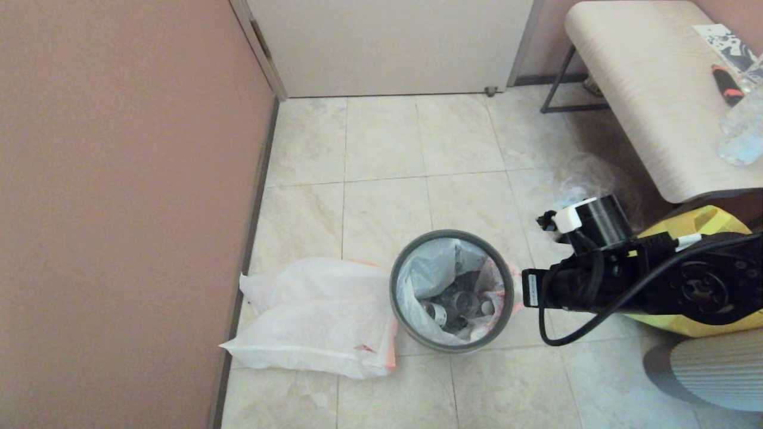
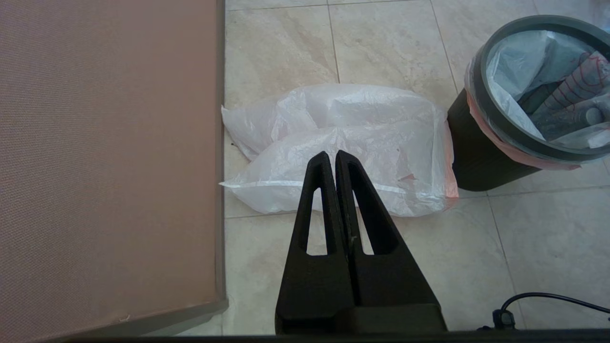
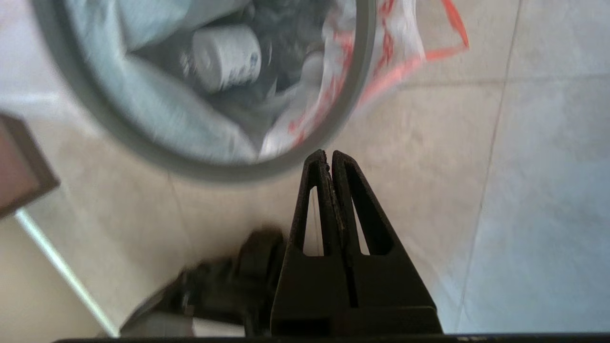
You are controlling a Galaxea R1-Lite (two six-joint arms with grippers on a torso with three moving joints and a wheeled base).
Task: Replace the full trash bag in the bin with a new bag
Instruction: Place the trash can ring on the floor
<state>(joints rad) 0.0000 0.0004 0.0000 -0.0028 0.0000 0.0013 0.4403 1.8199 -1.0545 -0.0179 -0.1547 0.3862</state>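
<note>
The bin (image 1: 411,333) stands on the tiled floor, its thick grey hoop rim (image 2: 479,81) holding the full trash bag (image 1: 438,265) inside. The bag is white with red lettering and dark bottles in it (image 3: 224,57), and an orange-red handle (image 3: 448,47) hangs outside the rim. The new bag (image 1: 310,310) lies flat on the floor between the bin and the left wall. My right gripper (image 1: 527,289) is shut and empty, its tips (image 3: 329,153) just outside the bin's rim (image 3: 209,169) on the right. My left gripper (image 2: 332,155) is shut and empty, hovering above the new bag (image 2: 343,138).
A pink wall (image 1: 119,179) runs along the left and a door (image 1: 387,42) closes the far side. A pale bench (image 1: 650,89) stands at the right with a clear plastic bag (image 1: 587,179) on the floor by it and a yellow tote (image 1: 703,220) behind my right arm.
</note>
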